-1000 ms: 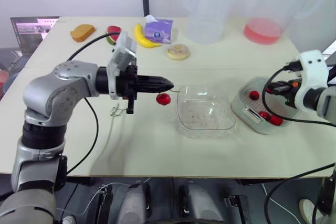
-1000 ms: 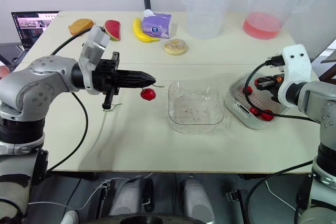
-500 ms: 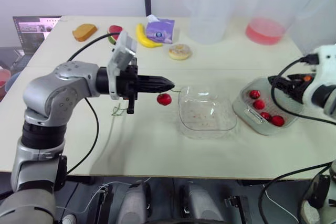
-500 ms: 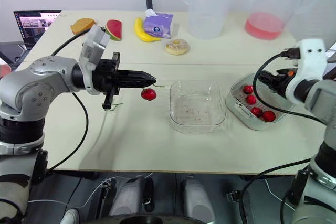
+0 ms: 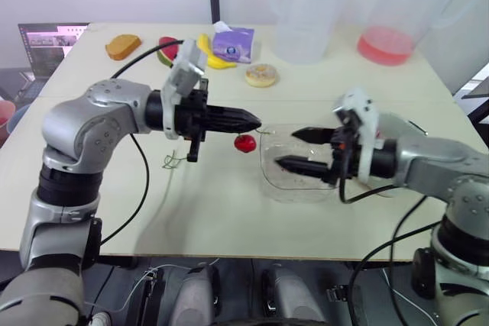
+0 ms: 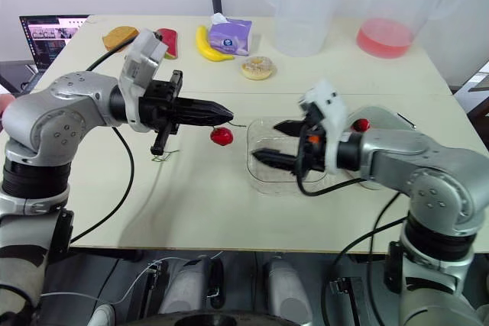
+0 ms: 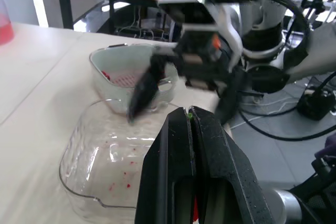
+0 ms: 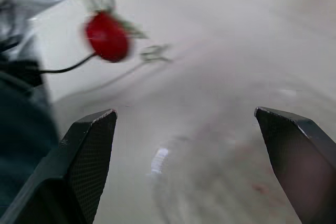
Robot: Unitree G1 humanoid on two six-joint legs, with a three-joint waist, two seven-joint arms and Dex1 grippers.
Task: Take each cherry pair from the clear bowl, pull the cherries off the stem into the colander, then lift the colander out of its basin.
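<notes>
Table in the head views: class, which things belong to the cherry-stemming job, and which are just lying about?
Job: stemmed cherry, left gripper pinching its stem, open right gripper, clear bowl, colander in its basin.

Lying about: banana, tissue pack, donut, watermelon slice, bread slice, clear jug, pink-liquid jug, laptop.

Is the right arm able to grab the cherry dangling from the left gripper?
Probably yes. The right gripper is open and aimed at the cherry from over the clear bowl, with nothing between them.
</notes>
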